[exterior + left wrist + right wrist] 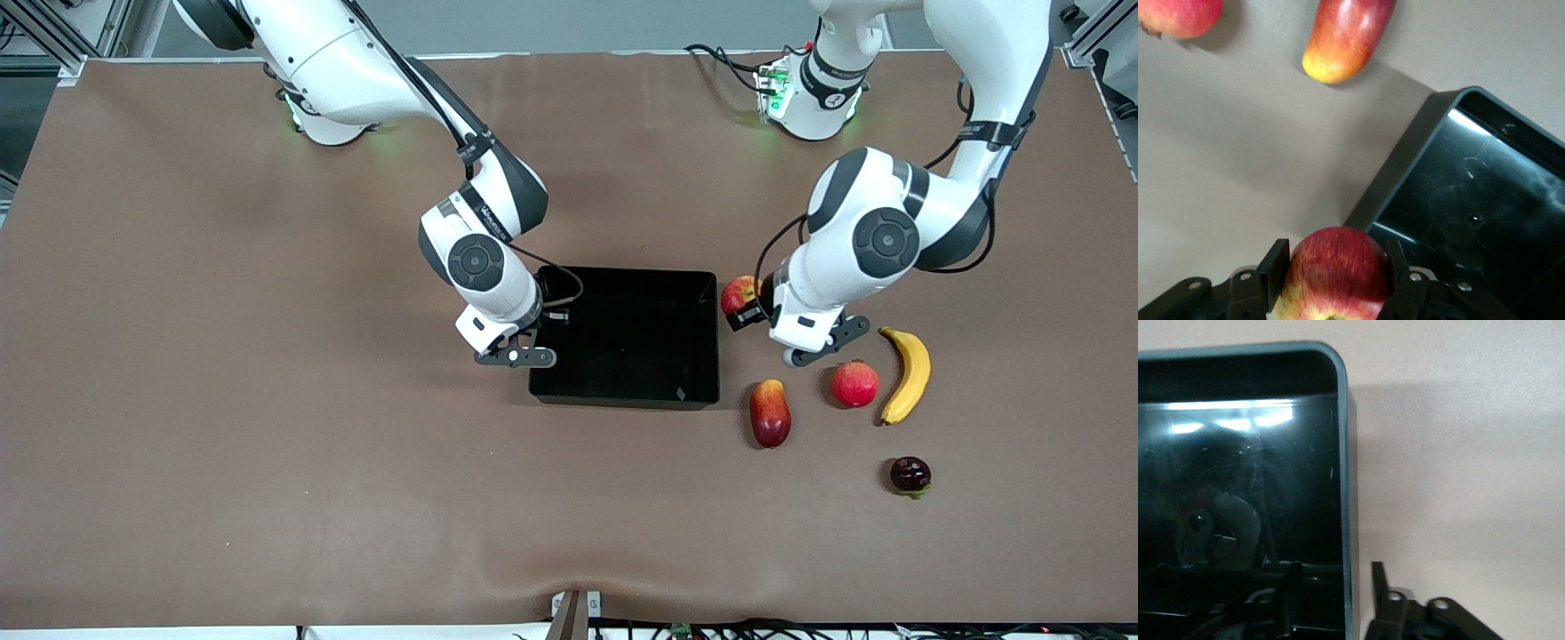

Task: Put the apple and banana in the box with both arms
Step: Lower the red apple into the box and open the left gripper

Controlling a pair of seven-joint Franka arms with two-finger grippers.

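Your left gripper (pixel 1335 259) is clamped on the apple (pixel 739 292), one finger (pixel 1275 263) pressed against each flank of the fruit. In the front view the apple shows in the middle band of the frame, just beside the box (pixel 622 397) at the wall toward the left arm's end. The left wrist view shows a corner of the box close to the held apple.

Your right gripper (pixel 1337 585) is at the box wall toward the right arm's end. Its fingers stand apart and straddle that wall, one finger (pixel 1381 587) outside over the table (pixel 267 400) and the other inside the box. You cannot tell whether either one touches the wall.

The banana (pixel 907 375) lies on the table toward the left arm's end, well apart from the box. A round pinkish-red fruit (pixel 855 384) sits just beside it. A red-orange mango (pixel 770 413) lies near the box corner, lower in the frame than the apple. A small dark fruit (pixel 910 475) sits lower still, below the banana. No fruit lies in the box.
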